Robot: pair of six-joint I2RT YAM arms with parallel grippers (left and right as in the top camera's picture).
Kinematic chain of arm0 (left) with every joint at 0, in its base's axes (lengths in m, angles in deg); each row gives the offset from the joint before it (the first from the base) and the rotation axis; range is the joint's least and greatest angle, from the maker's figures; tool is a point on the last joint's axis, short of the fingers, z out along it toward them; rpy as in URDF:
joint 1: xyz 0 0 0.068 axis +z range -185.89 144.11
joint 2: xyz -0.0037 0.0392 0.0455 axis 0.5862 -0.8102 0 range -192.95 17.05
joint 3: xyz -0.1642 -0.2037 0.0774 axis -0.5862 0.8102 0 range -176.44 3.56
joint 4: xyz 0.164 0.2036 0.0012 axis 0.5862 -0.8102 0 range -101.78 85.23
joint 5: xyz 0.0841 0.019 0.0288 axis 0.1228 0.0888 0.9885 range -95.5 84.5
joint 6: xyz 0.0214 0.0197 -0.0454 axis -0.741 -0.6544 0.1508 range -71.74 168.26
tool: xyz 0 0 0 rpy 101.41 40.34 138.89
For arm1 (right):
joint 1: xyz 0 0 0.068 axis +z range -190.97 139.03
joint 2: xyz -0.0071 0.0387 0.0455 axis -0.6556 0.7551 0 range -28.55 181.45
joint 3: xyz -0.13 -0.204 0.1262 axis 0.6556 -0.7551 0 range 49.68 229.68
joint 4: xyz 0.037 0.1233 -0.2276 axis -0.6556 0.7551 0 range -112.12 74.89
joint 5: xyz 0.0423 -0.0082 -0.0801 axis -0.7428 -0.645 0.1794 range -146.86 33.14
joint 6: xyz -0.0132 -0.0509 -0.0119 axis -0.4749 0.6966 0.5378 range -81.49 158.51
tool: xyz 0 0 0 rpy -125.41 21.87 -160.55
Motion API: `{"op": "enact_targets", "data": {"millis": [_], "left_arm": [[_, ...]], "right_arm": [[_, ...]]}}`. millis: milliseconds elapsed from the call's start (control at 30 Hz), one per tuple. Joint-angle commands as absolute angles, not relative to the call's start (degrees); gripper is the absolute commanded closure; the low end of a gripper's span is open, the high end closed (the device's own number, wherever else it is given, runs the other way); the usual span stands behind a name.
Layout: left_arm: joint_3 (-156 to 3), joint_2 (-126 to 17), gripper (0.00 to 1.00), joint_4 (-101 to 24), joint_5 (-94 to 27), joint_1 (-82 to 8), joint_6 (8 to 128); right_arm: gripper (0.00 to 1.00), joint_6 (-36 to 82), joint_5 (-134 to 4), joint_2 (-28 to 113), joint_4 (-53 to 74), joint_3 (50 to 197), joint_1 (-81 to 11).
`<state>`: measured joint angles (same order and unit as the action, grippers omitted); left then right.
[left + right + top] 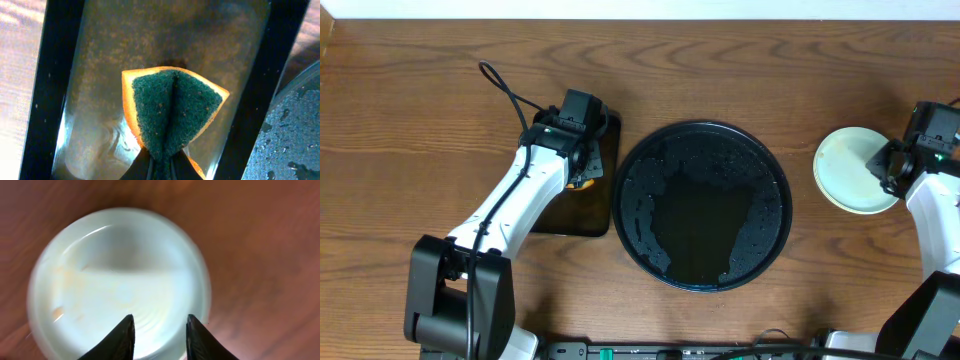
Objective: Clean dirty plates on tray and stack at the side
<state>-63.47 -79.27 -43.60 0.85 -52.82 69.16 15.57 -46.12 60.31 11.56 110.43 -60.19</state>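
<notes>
The large round black tray (705,235) lies mid-table, wet with droplets and with no plates on it. A pale plate (848,172) rests on the wood at the right; whether others lie under it I cannot tell. My right gripper (890,168) hovers over its right edge. In the right wrist view the plate (120,275) is blurred and the right gripper (160,327) stands open above its near rim, holding nothing. My left gripper (162,167) is shut on a folded green-and-orange sponge (172,110).
The left gripper (582,172) hangs over a small rectangular black tray (590,215), just left of the round tray. That tray's wet floor (100,100) and the round tray's rim (292,135) show in the left wrist view. Bare wood surrounds everything.
</notes>
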Motion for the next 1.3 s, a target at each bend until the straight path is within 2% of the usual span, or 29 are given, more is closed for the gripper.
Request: {"op": "enact_targets", "data": {"millis": [0, 167, 333, 367, 500, 567, 600, 667, 700, 767, 967, 1133, 1167, 1200, 1267], "left_arm": [[-63.42, -78.04, 0.92, -42.01, 1.62, -52.55, 64.03], [-63.25, -79.05, 0.92, -38.95, 1.59, -51.50, 60.70], [-63.10, -82.92, 0.91, -38.73, 1.55, -48.82, 60.70], [-63.10, -83.79, 0.84, -38.73, 1.53, -48.36, 60.73], [-63.10, -85.82, 0.83, -38.75, 0.92, -47.31, 60.68], [-63.12, -85.63, 0.75, -38.42, 0.92, -47.31, 59.85], [-63.12, -85.39, 0.66, -38.16, 0.94, -47.33, 59.22], [-63.12, -84.40, 0.44, -38.10, 0.92, -47.31, 58.41], [-63.12, -83.53, 0.38, -38.12, 0.92, -47.31, 58.30], [-63.12, -81.76, 0.33, -38.10, 0.92, -47.33, 58.32], [-63.14, -73.56, 0.27, -37.62, -3.83, -47.31, 56.38], [-63.12, -69.45, 0.23, -41.09, -3.78, -47.29, 56.44], [-63.12, -68.86, 0.22, -43.10, -3.78, -47.26, 56.90], [-63.12, -68.25, 0.22, -45.35, -3.78, -47.18, 58.48], [-63.12, -67.09, 0.22, -50.14, -3.83, -46.87, 62.96]], "right_arm": [[0.68, 21.56, -61.77, 59.94, 12.19, 111.41, -60.39], [0.65, 27.06, -73.53, 59.94, 14.70, 111.41, -59.23], [0.61, 28.94, -74.49, 59.94, 18.51, 111.39, -57.50], [0.61, 28.99, -74.47, 59.94, 18.75, 111.39, -57.24], [0.61, 28.97, -74.49, 59.94, 19.34, 111.39, -56.61], [0.61, 28.99, -74.51, 59.94, 19.51, 111.39, -56.34], [0.61, 28.99, -74.51, 59.94, 19.49, 111.39, -56.21], [0.57, 29.71, -75.17, 59.94, 19.21, 111.39, -55.82], [0.55, 31.19, -76.13, 59.92, 19.03, 111.41, -55.38], [0.55, 31.96, -76.81, 59.83, 18.79, 111.41, -54.40], [0.51, 35.63, -75.60, 58.61, 14.40, 111.45, -48.30], [0.30, 37.36, -66.99, 56.90, 13.13, 111.52, -42.64], [0.20, 37.31, -65.09, 56.45, 14.24, 111.52, -41.94], [0.01, 37.31, -63.67, 56.01, 15.60, 111.52, -41.46], [0.01, 37.21, -62.91, 55.00, 18.38, 111.50, -41.26]]}}
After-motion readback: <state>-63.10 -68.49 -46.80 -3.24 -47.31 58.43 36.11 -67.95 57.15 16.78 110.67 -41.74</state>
